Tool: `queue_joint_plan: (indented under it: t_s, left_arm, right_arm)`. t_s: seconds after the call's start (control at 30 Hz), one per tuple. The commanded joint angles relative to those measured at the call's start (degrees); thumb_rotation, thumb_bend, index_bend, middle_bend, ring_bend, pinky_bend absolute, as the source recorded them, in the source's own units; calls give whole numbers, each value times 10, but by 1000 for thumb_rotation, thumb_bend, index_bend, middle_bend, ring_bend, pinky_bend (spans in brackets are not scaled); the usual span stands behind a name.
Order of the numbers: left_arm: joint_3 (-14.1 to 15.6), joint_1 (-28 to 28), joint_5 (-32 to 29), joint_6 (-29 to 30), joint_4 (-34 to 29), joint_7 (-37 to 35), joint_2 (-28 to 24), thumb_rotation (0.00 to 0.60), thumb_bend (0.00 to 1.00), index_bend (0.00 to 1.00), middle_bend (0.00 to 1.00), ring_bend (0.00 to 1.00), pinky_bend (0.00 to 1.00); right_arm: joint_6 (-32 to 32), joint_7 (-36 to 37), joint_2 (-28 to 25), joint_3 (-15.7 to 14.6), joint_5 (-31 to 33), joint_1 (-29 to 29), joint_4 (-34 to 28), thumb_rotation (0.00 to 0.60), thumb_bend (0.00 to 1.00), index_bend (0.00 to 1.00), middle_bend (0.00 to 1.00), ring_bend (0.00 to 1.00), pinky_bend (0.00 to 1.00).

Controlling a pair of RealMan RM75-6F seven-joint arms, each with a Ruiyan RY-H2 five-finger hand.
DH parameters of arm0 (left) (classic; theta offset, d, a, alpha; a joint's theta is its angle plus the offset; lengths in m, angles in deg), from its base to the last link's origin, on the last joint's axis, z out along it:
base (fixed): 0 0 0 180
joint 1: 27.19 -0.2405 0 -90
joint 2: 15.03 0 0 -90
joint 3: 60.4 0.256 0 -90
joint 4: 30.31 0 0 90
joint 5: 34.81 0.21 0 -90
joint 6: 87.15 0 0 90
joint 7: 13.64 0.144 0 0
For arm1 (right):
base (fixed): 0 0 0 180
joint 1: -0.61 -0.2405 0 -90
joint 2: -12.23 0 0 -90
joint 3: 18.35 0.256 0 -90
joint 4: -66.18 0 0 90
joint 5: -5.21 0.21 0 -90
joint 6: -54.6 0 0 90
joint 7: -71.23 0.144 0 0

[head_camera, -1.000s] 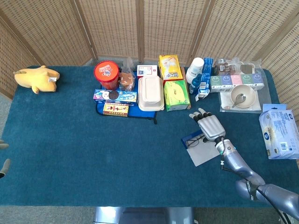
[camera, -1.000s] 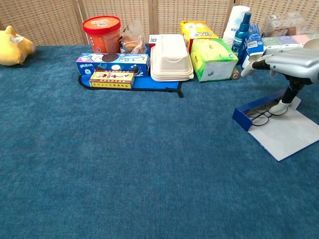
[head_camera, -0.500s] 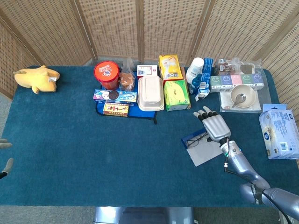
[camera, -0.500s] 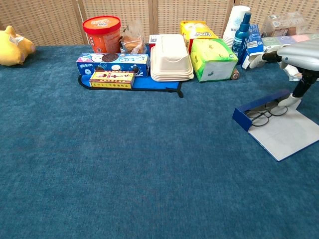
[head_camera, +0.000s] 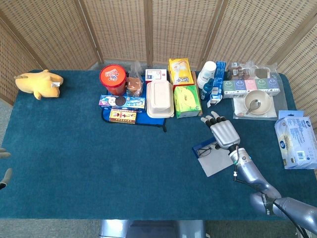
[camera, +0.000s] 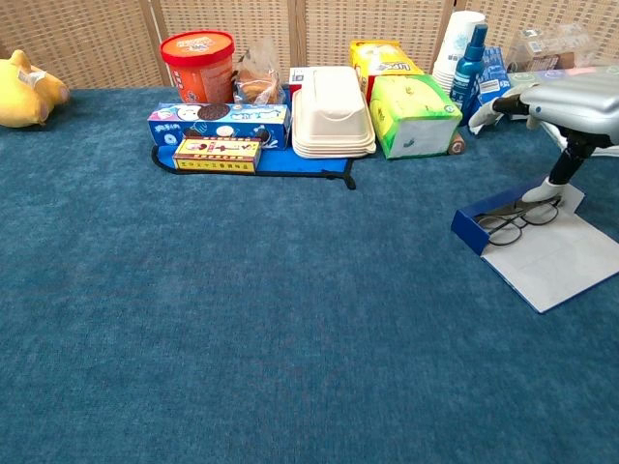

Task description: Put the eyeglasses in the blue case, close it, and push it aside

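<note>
Head view: the right hand [head_camera: 222, 133] hovers palm down over the far end of the open blue case [head_camera: 212, 157], its fingers spread and pointing toward the row of goods at the back. It holds nothing. The glasses [head_camera: 208, 148] lie in the case's dark half, just left of the hand; the pale lid lies flat on the worktop [head_camera: 89, 163] toward the near edge. Only a sliver of the left hand [head_camera: 4, 166] shows at the left border, well apart from everything, and whether it is open or closed cannot be told. A yellow plush [head_camera: 38, 83] sits at the far left corner. Behind the case stand a red tub [head_camera: 113, 79], a white clamshell box [head_camera: 159, 99] and a green pack [head_camera: 187, 100]. A bowl with a spoon [head_camera: 257, 102] rests to the right.

Chest view: the right hand [camera: 571, 101] hangs flat above the case [camera: 527, 237], with one digit reaching down so its tip sits at the case's far edge, just beside the glasses [camera: 513, 218]. The glasses lie folded shut inside the blue tray, lenses toward the camera. The grey lid spreads flat to the right. The left hand is out of this view.
</note>
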Motion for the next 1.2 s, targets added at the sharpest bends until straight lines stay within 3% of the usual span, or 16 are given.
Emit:
queue_joint_plan:
  t_s: [0.03,1.2]
  left_arm:
    - [0,0,0,1,0,-1,0,600,340,352,309,298,238]
    - [1,-4,0,5,10,-9,3,600,339,353,309,298,237]
  right_arm:
    - [-1,5,10,-2,0,0,11,600,100,156,170,77,275]
    - [-5,36,37,-8,-7,2,53,600,100,155,170,77,275]
